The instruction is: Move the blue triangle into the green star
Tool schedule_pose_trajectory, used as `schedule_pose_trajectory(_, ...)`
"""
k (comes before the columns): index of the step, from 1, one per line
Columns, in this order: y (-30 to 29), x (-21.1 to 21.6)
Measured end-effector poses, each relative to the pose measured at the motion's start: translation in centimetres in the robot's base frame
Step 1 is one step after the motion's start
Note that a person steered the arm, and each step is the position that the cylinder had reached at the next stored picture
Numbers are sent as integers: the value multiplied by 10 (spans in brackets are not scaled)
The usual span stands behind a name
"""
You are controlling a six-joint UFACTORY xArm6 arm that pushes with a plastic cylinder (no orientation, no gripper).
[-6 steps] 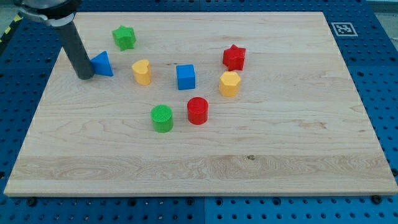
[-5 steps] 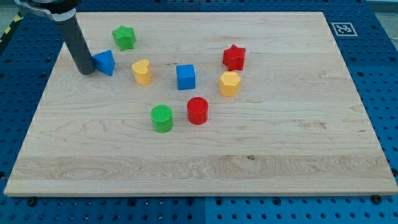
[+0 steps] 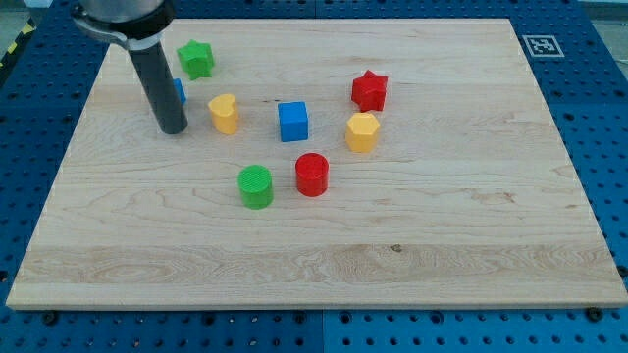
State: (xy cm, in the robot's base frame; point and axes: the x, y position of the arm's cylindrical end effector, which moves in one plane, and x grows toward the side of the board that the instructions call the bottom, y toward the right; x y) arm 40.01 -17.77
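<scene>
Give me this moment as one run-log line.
my tip: below blue triangle, rod mostly hiding it | green star: up-right of the triangle, contact unclear | yellow heart: right of tip, apart

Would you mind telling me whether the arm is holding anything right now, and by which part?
Nothing is held: the arm has no pincer. My tip stands in front of the blue triangle, mostly hiding it; contact cannot be told.

From my remote seat, a pale wooden bench point(image 3: 412, 255) with visible grain, evenly lit, resting on a blue perforated base plate point(image 3: 599, 118), a black-and-white square marker point(image 3: 541, 45) at the bench's top right corner, a yellow-black striped edge point(image 3: 12, 49) top left
</scene>
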Motion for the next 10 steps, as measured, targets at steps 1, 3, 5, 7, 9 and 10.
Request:
schedule_pose_trajectory(1,0,-17)
schedule_pose_trajectory(3,-16,-30)
schedule_pose_trajectory(5,-40,-25)
schedule_pose_trajectory(7,-36,-59)
schedule_pose_trajectory(9,-22,-71)
schedule_pose_trajectory(10,-22,-71)
